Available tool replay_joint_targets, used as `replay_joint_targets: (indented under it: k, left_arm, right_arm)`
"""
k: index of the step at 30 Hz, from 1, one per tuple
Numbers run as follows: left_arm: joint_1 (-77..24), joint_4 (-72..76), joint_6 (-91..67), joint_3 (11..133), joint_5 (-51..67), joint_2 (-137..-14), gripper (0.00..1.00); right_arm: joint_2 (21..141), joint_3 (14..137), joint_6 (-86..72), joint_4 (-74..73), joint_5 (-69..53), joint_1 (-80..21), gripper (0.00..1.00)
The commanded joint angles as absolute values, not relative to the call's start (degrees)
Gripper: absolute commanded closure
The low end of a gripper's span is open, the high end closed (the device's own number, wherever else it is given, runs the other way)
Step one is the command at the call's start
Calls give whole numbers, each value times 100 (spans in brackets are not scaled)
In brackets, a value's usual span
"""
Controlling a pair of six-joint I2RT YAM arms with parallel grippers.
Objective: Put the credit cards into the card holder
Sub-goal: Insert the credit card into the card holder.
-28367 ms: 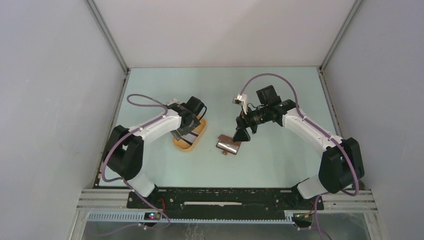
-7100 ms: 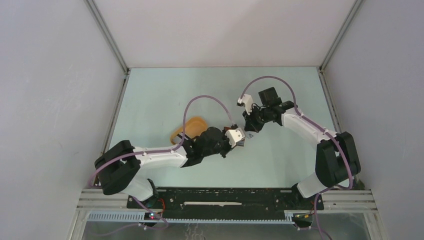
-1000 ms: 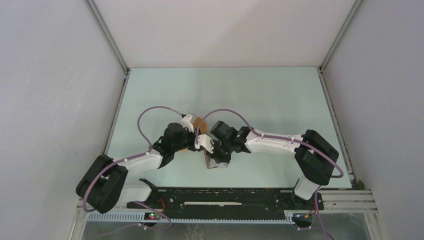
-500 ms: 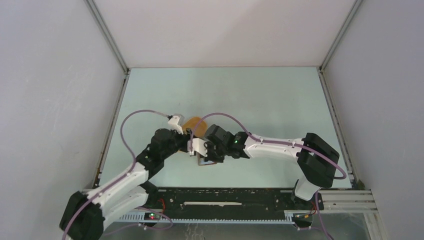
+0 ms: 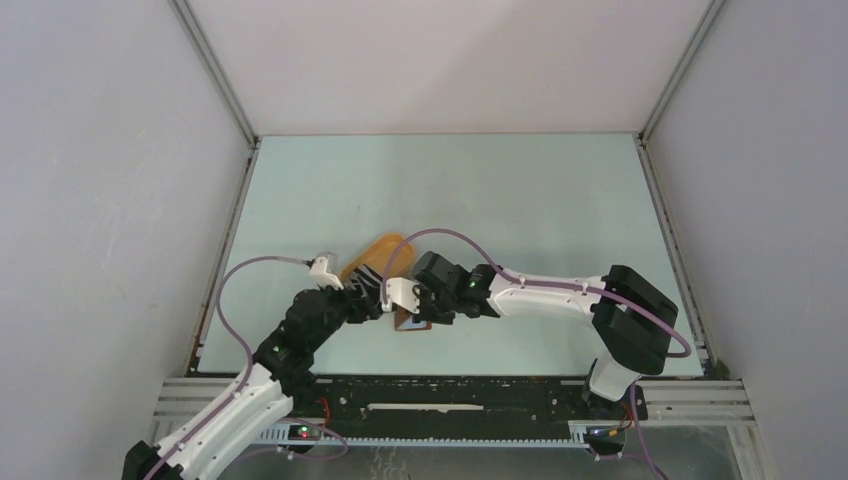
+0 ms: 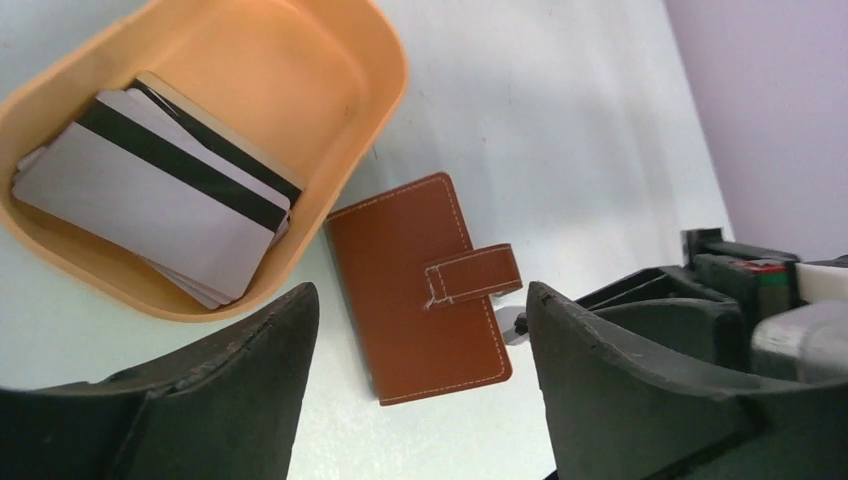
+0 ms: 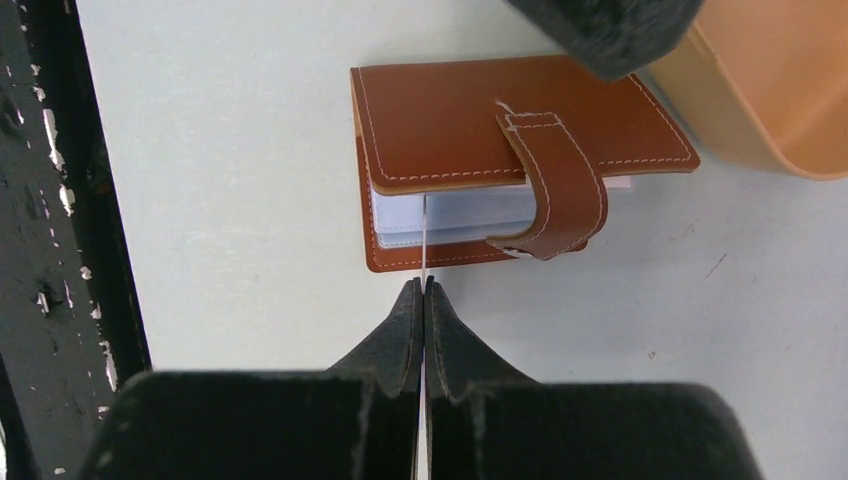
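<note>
The card holder (image 6: 420,290) is a reddish-brown wallet lying flat beside the tray, its strap across the top cover. Its pale inner pages (image 7: 450,215) show under the cover. My right gripper (image 7: 424,290) is shut on a credit card (image 7: 424,240), seen edge-on as a thin white line reaching to the holder's open edge. My left gripper (image 6: 420,400) hovers above the holder, open, with nothing between its fingers. Several more grey credit cards (image 6: 150,200) with dark stripes lie in the tray. From above, both grippers meet at the holder (image 5: 412,322).
The orange-yellow oval tray (image 6: 330,60) touches the holder's far side and shows in the top view as the tray (image 5: 378,250). The black base rail (image 7: 40,250) runs close to the holder on the near side. One left finger (image 7: 600,30) hangs over the holder's top.
The left arm has drawn back toward the near left and its jaws are open above the holder. The right gripper has shut and is now at the holder's edge.
</note>
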State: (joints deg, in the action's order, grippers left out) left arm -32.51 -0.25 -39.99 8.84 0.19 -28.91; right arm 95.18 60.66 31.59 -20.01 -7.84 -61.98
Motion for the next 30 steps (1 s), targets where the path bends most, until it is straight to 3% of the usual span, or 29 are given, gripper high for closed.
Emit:
replay_joint_targets:
  k: [1,14,24,30]
  left_arm:
    - [-3274,-102,-4322,622,-361,-2254,15]
    - [-3534,299,-4177,216,38,-2272,12]
    - [-5172,996,-3547,170,-1807,-2839,12]
    - [-5641,1102,-3751,286,-2672,-3427,10]
  right_arm:
    - [9523,6079,3077,-1901,-978,-6058,100]
    - [9772,6611,2335,-2180,-2318,-5364,100]
    - [10149,7073,1857,-2393,-3117,-5098,100]
    - [10294,7197,1715,-2459,-3340,-4985,100]
